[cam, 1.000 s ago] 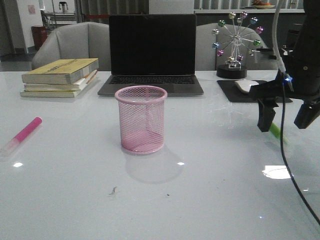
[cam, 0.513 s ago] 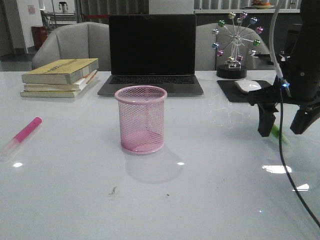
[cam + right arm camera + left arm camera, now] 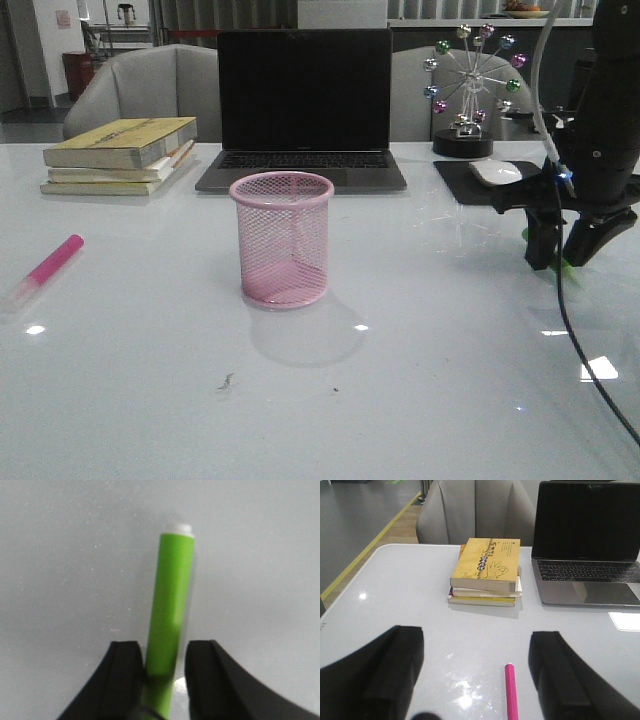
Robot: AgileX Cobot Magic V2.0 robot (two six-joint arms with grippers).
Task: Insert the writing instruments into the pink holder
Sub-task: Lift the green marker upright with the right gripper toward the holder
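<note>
The right tool (image 3: 562, 258) is down at the white glossy desk (image 3: 420, 400) on the robot's right side, its two black fingers (image 3: 125, 675) straddling the bright green highlighter-style marker (image 3: 170, 625). In the right wrist view the marker lies flat between the fingers, one pad just beside each flank — whether they press on it or merely bracket it cannot be told. Its whitish end (image 3: 178, 528) points away from the tool. From the front only a sliver of green (image 3: 557, 266) shows beneath the dark fingers.

The left tool (image 3: 480, 680) hangs wide open above the desk's left part, its fingers well apart with nothing between them. Under it lies the hot pink marker (image 3: 510, 692), flat on the desk; in the front view it rests near the left edge (image 3: 55, 259), a pale translucent cap at its nearer end.

The small round pink wire-mesh pen cup (image 3: 282, 238) stands upright at the middle of the desk — empty, well apart from both markers. Behind it sits an open dark laptop (image 3: 304, 105), a stack of books with a yellow cover (image 3: 122, 152) to its left, and a ferris-wheel ornament with coloured balls (image 3: 472, 85) to its right, beside a white mouse on a black pad (image 3: 491, 171).
</note>
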